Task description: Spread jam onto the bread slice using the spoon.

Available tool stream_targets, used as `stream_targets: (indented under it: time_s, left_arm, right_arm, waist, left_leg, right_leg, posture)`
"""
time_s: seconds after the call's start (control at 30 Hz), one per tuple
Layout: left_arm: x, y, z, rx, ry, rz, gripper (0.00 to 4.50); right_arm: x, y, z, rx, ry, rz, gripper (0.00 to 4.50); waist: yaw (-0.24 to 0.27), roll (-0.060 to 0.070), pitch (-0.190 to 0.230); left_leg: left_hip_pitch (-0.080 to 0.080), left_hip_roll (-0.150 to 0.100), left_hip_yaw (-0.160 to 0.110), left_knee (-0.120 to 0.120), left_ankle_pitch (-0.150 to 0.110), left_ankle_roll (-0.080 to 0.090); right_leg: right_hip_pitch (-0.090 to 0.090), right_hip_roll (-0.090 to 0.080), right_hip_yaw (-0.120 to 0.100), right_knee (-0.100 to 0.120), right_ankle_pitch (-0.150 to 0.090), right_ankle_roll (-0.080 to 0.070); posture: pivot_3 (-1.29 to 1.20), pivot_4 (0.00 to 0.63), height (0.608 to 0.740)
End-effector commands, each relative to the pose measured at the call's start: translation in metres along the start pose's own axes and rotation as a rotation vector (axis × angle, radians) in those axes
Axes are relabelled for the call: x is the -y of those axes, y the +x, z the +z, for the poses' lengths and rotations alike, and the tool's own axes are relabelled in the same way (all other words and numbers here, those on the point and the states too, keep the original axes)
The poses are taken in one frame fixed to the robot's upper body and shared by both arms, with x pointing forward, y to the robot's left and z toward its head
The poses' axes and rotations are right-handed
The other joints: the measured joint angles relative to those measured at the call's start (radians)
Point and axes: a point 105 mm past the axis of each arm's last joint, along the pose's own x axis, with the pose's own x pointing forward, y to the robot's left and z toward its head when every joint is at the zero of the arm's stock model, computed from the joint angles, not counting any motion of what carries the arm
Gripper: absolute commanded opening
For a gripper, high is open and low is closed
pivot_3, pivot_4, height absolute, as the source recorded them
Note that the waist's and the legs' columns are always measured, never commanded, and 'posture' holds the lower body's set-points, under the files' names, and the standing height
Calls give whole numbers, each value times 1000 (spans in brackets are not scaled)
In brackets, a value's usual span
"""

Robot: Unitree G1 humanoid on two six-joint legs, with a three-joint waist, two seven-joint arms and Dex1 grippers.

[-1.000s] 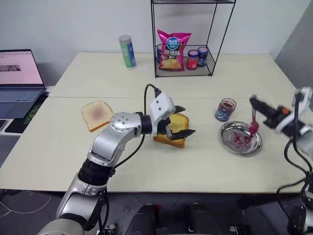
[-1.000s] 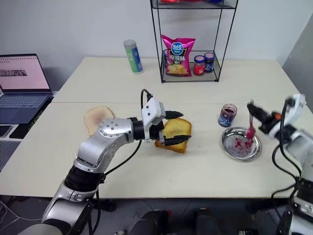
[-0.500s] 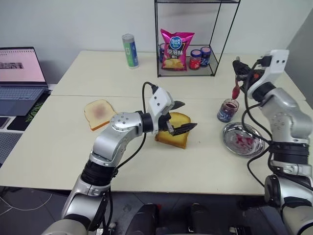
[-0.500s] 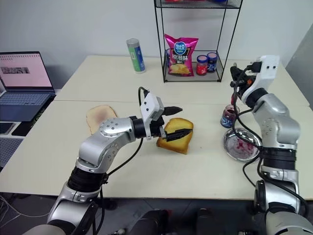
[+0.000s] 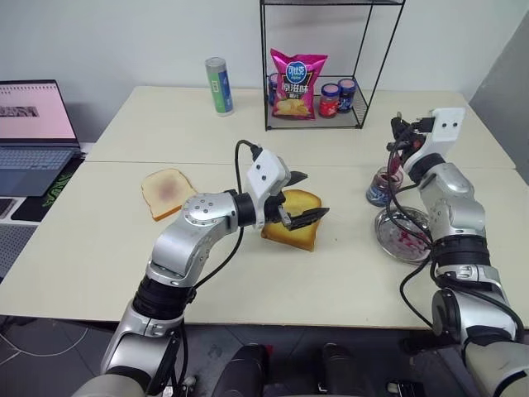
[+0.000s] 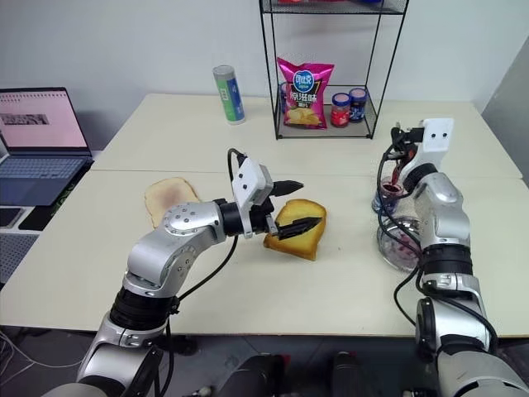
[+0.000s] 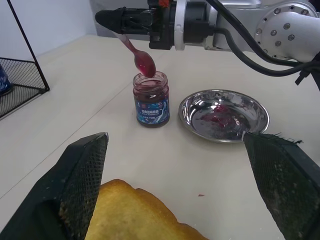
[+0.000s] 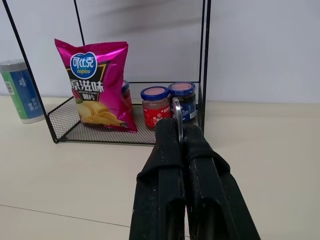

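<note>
The bread slice (image 5: 291,229), thick and golden with a brown crust, lies mid-table. My left gripper (image 5: 318,193) stands open over it, its fingers well apart. My right gripper (image 7: 107,19) is shut on the spoon (image 7: 135,50) by its thin handle. The spoon hangs down with its bowl, coated in dark red jam (image 7: 146,64), just above the open jam jar (image 7: 151,100). More jam is smeared in the round steel dish (image 7: 250,107) beside the jar.
A paler slice with a pinkish smear (image 5: 165,190) lies to the left of the bread. At the back stands a wire rack (image 5: 364,83) with a pink snack bag (image 5: 297,83) and three small jars (image 8: 156,106). A green-blue can (image 5: 219,85) and a laptop (image 5: 33,124) sit further left.
My right arm lifted the spoon out of the dish, swung it up and back, then lowered it over the jam jar. The left gripper stayed over the bread.
</note>
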Motion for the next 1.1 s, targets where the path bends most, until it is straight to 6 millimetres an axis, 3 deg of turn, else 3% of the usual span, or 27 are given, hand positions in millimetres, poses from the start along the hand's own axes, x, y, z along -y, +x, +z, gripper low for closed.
stream_targets:
  time_s: [0.03,0.47,1.1]
  left_arm:
    - [1,-4,13,41,31,6,4500]
    - [4,-4,13,38,26,1,4500]
    - [2,-5,9,25,20,14,4500]
  right_arm:
    - [-1,0,12,56,-20,1,15]
    - [-2,-16,-16,-14,-11,0,15]
    - [-9,-30,-28,-61,18,12,15]
  waist:
    - [0,0,0]
    - [0,0,0]
    - [1,0,0]
  left_leg:
    - [0,0,0,0,0,0]
    - [0,0,0,0,0,0]
    - [0,0,0,0,0,0]
  right_leg:
    - [0,0,0,0,0,0]
    - [0,0,0,0,0,0]
    - [0,0,0,0,0,0]
  posture:
    - [0,150,740]
    - [0,150,740]
    - [0,150,740]
